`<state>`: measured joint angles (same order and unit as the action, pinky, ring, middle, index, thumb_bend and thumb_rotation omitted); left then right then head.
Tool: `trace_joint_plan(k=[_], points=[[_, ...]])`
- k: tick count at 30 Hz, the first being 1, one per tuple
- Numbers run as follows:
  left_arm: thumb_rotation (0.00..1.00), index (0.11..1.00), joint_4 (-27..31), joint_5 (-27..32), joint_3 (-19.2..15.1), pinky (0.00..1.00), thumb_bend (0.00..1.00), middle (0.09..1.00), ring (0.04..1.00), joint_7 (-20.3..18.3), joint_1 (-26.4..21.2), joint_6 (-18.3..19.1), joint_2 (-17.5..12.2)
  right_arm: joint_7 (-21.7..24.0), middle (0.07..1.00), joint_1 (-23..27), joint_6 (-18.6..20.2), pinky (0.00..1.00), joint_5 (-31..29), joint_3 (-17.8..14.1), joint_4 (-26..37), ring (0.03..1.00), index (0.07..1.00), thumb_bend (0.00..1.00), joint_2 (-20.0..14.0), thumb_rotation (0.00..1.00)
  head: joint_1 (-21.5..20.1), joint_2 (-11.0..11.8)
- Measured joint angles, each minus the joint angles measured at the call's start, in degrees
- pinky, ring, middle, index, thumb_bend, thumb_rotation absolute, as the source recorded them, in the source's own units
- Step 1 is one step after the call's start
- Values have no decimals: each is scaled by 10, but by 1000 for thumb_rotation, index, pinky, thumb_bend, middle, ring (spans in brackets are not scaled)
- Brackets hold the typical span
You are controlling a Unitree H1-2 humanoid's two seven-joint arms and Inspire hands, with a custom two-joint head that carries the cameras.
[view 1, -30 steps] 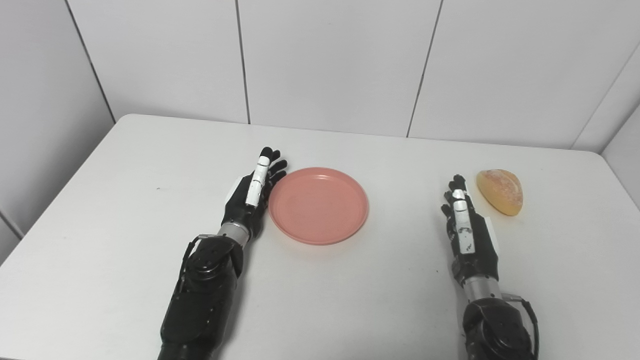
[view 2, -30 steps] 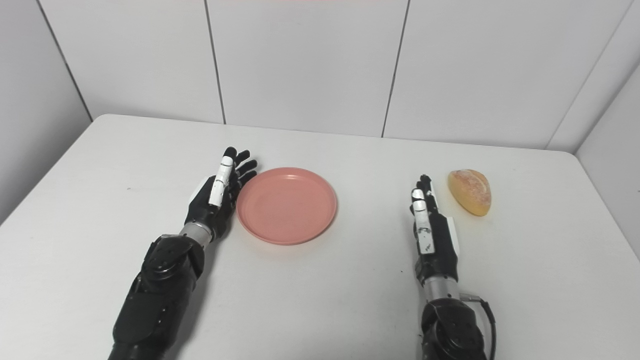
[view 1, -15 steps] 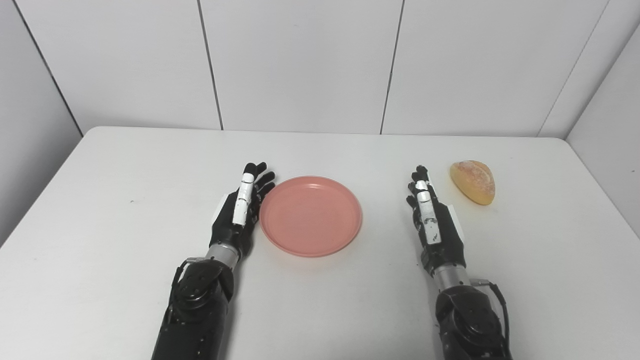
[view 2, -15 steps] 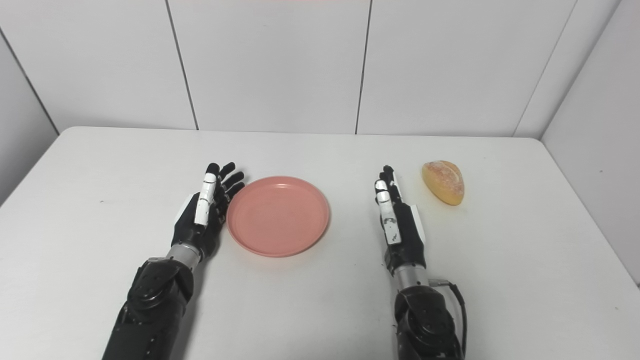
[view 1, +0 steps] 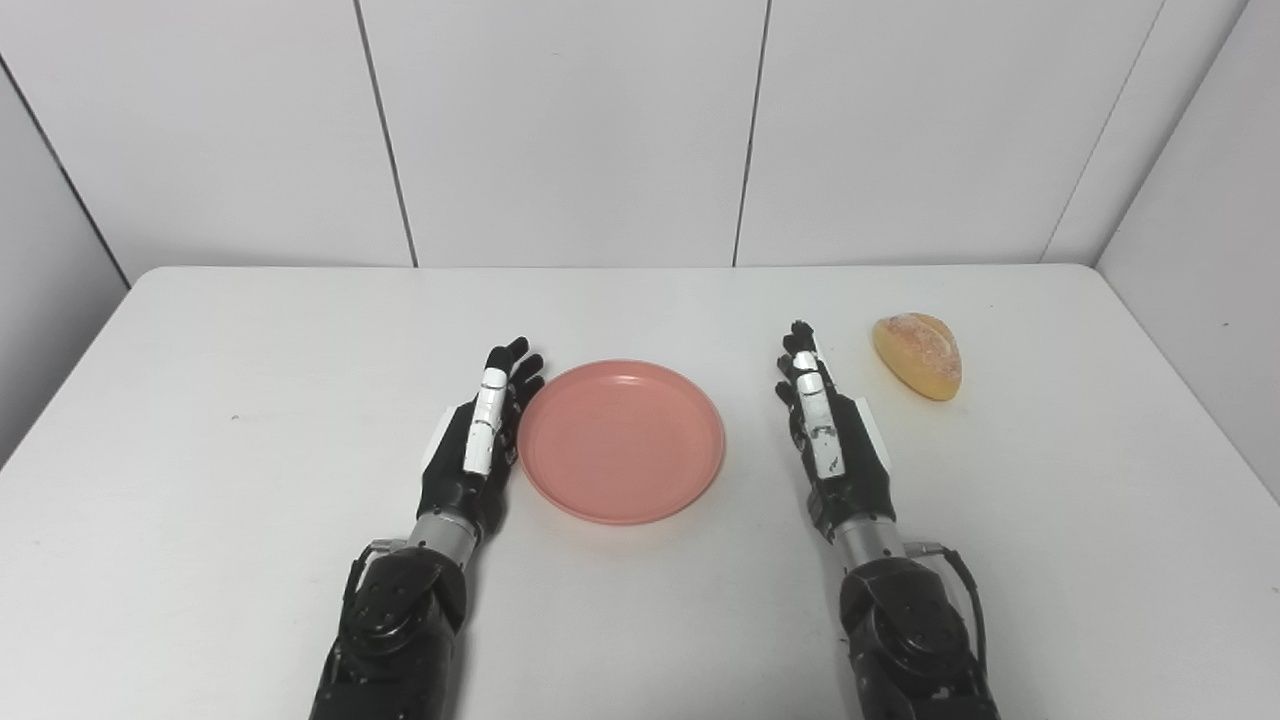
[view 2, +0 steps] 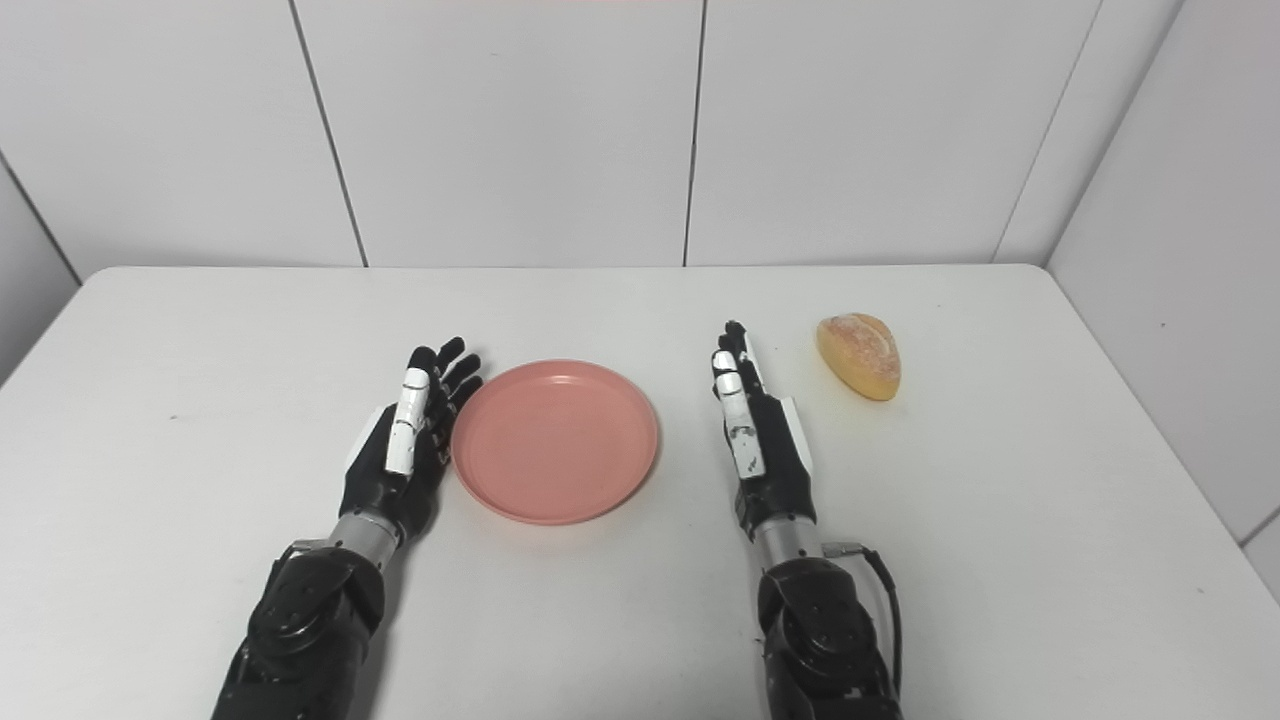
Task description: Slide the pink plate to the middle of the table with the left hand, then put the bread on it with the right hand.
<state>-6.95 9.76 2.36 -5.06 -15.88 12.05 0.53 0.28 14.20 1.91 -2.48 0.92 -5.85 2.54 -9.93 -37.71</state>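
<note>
The pink plate (view 1: 622, 439) lies flat near the middle of the white table (view 1: 250, 400). My left hand (view 1: 475, 445) stands on edge against the plate's left rim, fingers straight and apart, holding nothing. A golden bread roll (view 1: 918, 355) rests at the right, toward the back. My right hand (view 1: 830, 440) is open and upright on the table between plate and bread, a clear gap from both. In the right eye view the plate (view 2: 555, 440), the bread (view 2: 860, 355), the left hand (view 2: 405, 440) and the right hand (view 2: 755, 440) stand the same way.
White panelled walls stand behind the table and close along its right side (view 1: 1200, 250). Bare tabletop stretches to the left of my left arm and in front of the plate.
The whole picture has swung, so the camera turned. Against the table, the plate and my left hand have moved right, toward the bread; the bread keeps about the same place.
</note>
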Motion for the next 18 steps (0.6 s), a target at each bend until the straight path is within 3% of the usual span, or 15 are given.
trace_joint_plan(k=[10,14,18], points=[[1000,978,2,-11,3,1000,653,990,1000,1,10,-19,12,0,1000,0,0,1000,4,0,0,1000,1000,681,0,945,-8,2],[1000,990,-32,-33,3,1000,638,991,1000,5,8,-69,12,-7,1000,1,-10,1000,36,8,-2,1000,1000,667,-6,988,-8,3],[1000,992,-81,-48,-5,1000,595,993,1000,10,-12,-119,6,-21,986,6,-58,949,127,38,-7,972,981,692,-39,965,-8,3]])
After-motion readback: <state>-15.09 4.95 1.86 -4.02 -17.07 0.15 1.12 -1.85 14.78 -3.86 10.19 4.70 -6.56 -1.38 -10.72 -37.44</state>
